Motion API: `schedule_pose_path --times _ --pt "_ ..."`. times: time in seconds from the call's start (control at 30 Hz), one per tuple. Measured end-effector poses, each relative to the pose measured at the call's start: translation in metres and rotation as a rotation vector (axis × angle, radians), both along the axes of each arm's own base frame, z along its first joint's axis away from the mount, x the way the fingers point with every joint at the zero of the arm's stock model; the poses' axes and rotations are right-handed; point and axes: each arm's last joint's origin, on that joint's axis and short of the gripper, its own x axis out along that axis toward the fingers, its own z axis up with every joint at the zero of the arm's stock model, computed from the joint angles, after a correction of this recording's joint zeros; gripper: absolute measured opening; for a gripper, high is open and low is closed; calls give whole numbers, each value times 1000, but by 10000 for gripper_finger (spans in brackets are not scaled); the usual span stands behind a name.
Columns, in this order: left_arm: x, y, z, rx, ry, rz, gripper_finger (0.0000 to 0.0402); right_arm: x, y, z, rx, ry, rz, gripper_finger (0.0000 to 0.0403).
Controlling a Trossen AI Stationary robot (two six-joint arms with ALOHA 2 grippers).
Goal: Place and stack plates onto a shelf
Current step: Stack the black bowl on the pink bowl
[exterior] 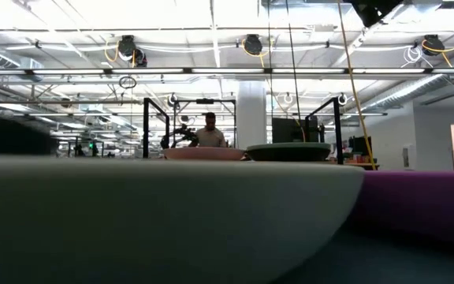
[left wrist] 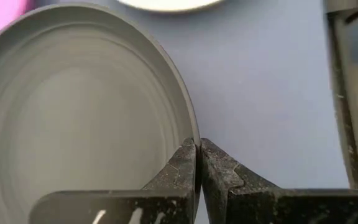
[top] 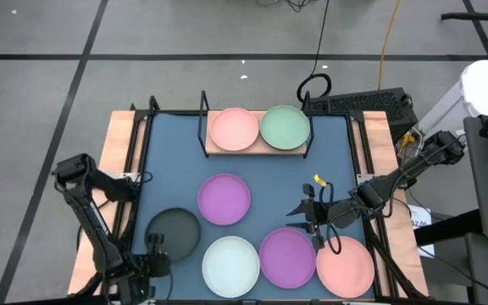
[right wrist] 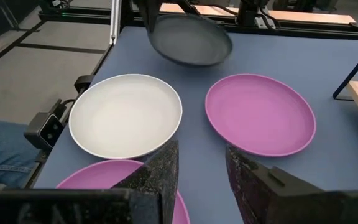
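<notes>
The light-wood shelf (top: pixel 257 142) at the table's far side carries a pink plate (top: pixel 234 129) and the pale green plate (top: pixel 285 126) side by side. On the blue table lie a purple plate (top: pixel 224 199), the white plate (top: pixel 231 265), a second purple plate (top: pixel 288 257) and a second pink plate (top: pixel 346 265). Only one black plate (top: pixel 176 230) shows, near the left edge, and my left gripper (top: pixel 155 248) is shut on it. My right gripper (top: pixel 312 216) hangs open above the table near the purple plates (right wrist: pixel 201 171). My left gripper pinches the black plate's raised rim (left wrist: pixel 196 138) between its two fingertips (left wrist: pixel 182 165), one finger over the plate's inside and one outside. It comes from the table's near left side. In the right wrist view the black plate (right wrist: pixel 188 40) looks tilted and raised off the table.
Black wire posts (top: pixel 203 114) stand at the shelf's ends and black rails run along the table's sides (top: pixel 134 186). Bare blue table (top: pixel 329 161) lies between the shelf and the near plates. A person (exterior: pixel 210 130) stands far off in the room behind.
</notes>
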Motion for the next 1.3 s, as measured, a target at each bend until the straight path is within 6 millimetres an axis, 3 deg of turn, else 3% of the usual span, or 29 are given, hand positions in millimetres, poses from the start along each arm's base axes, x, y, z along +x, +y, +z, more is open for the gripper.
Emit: schedule_pose_path --times 0.27,0.63,0.93,1.3 --pt "7 22 48 58 -51 -124 10 0 0 0 -1 3 0 114" --pt "41 66 80 332 -228 -353 10 -2 -2 -9 -17 18 -24 114" --pt "84 114 97 473 -273 -432 10 -3 -2 -13 -9 29 -31 114" --pt "129 200 103 464 -233 -420 10 -3 -2 -13 -8 33 -33 114"
